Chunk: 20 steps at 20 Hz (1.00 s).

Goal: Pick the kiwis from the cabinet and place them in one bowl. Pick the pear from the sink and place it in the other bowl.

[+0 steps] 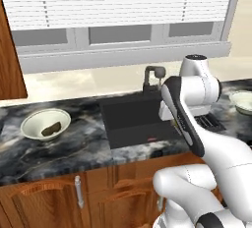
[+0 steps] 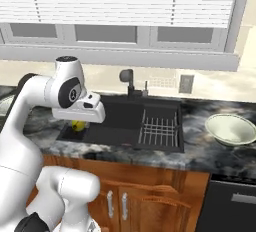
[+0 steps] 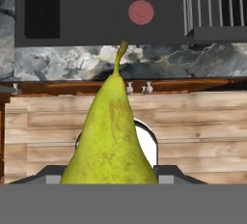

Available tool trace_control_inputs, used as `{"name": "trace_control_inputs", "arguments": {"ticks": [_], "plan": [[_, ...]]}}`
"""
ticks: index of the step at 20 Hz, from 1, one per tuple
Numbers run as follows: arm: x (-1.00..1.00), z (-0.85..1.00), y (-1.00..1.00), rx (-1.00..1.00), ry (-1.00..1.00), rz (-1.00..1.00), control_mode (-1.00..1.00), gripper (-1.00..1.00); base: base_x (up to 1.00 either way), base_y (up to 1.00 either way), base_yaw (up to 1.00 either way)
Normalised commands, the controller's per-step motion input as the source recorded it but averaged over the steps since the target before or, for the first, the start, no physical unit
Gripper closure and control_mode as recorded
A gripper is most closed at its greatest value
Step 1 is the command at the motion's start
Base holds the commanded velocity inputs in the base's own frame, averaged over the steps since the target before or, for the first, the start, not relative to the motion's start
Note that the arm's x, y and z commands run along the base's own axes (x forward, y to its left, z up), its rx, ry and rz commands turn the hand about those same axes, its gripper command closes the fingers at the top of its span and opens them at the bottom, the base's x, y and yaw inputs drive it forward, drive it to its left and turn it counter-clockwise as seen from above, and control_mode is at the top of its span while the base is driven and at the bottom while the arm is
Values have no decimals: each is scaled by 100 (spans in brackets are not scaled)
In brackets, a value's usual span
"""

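Note:
My gripper [image 2: 78, 122] is shut on the yellow-green pear [image 3: 111, 136], holding it above the left part of the black sink [image 2: 115, 121]. In the hand view the pear stands stem up between the fingertips. One off-white bowl [image 1: 34, 120] sits on the counter left of the sink with a dark olive-brown kiwi [image 1: 51, 128] inside. The other bowl [image 2: 231, 128] rests on the counter right of the sink and looks bare inside. An edge of the reddish-brown cabinet [image 1: 10, 60] shows at far left.
A grey wire rack [image 2: 159, 128] fills the sink's right side, and a black faucet [image 2: 129, 83] rises behind the basin. A flat reddish-pink disc [image 3: 141, 12] lies on the sink floor. Wooden base cabinet doors [image 1: 59, 197] run below the marble counter [image 1: 74, 148].

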Motion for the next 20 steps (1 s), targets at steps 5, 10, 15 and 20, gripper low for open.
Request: {"name": "trace_control_inputs", "arguments": {"ticks": [5,10,15,20], "plan": [[0,0,0,0,0,0,100,100,11,-73,0],[0,0,0,0,0,0,100,100,7,-71,0],[0,0,0,0,0,0,100,100,2,-72,0],[0,0,0,0,0,0,100,100,3,-67,0]]}}
